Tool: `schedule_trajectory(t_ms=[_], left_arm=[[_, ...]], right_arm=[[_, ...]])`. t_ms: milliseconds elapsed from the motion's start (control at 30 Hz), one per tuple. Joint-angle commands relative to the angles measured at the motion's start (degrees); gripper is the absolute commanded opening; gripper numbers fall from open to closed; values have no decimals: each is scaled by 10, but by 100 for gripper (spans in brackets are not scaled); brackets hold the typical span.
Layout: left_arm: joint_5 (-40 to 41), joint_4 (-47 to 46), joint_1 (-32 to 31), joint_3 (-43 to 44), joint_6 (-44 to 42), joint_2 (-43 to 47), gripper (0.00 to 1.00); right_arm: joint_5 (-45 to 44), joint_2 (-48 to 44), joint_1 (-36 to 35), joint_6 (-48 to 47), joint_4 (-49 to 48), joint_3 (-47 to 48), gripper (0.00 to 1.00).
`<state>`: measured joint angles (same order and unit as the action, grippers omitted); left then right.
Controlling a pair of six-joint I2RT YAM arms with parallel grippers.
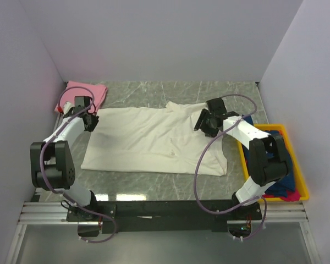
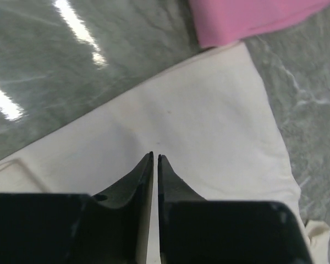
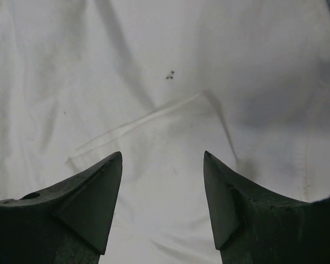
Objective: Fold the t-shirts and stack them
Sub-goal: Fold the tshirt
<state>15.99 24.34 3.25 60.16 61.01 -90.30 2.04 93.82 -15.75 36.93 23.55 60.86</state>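
A cream-white t-shirt (image 1: 154,140) lies spread flat across the middle of the table. A folded pink t-shirt (image 1: 88,91) lies at the back left. My left gripper (image 1: 91,122) is over the white shirt's back left corner; in the left wrist view its jaws (image 2: 155,156) are shut just above the flat cloth (image 2: 209,121), with the pink shirt (image 2: 247,16) beyond. My right gripper (image 1: 204,124) hovers over the shirt's back right part. It is open (image 3: 162,155) and empty above the cloth and a sleeve hem (image 3: 154,118).
A yellow bin (image 1: 298,168) stands at the right edge, holding a dark blue shirt (image 1: 289,179) and a magenta one (image 1: 283,194). White walls close in the left, back and right. The marble tabletop (image 1: 154,184) shows in front of the shirt.
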Motion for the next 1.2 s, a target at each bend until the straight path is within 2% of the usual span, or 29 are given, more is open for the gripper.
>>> schedule_trajectory(t_ms=[0, 33, 133, 167, 233, 400, 500, 667, 933, 1033, 1167], left_arm=[[-78, -98, -11, 28, -68, -18, 14], [-87, -107, -17, 37, -77, -27, 16], [-86, -108, -30, 67, -98, -61, 32], [-95, -125, -30, 75, -102, -74, 44], [-75, -133, -30, 92, -118, -91, 50], [32, -100, -43, 208, -171, -183, 50], [61, -104, -43, 250, -200, -219, 48], [79, -47, -44, 344, -206, -305, 45], [78, -21, -57, 375, -200, -348, 46], [69, -29, -57, 363, -196, -341, 53], [48, -39, -57, 372, -201, -348, 58]], right_arm=[[-20, 7, 12, -12, -5, 43, 67], [-23, 10, 14, -13, -5, 45, 67], [-34, 21, 23, -14, -10, 46, 67], [-29, 26, 28, -13, -9, 57, 66], [-22, 50, 31, -18, -13, 79, 65], [-23, 113, 31, -20, -16, 174, 62], [-30, 140, 38, -16, -19, 209, 62], [-26, 158, 48, -19, -15, 235, 61], [13, 166, 57, -19, -26, 224, 61], [23, 164, 51, -13, -27, 215, 61], [-2, 172, 27, -4, -3, 211, 60]])
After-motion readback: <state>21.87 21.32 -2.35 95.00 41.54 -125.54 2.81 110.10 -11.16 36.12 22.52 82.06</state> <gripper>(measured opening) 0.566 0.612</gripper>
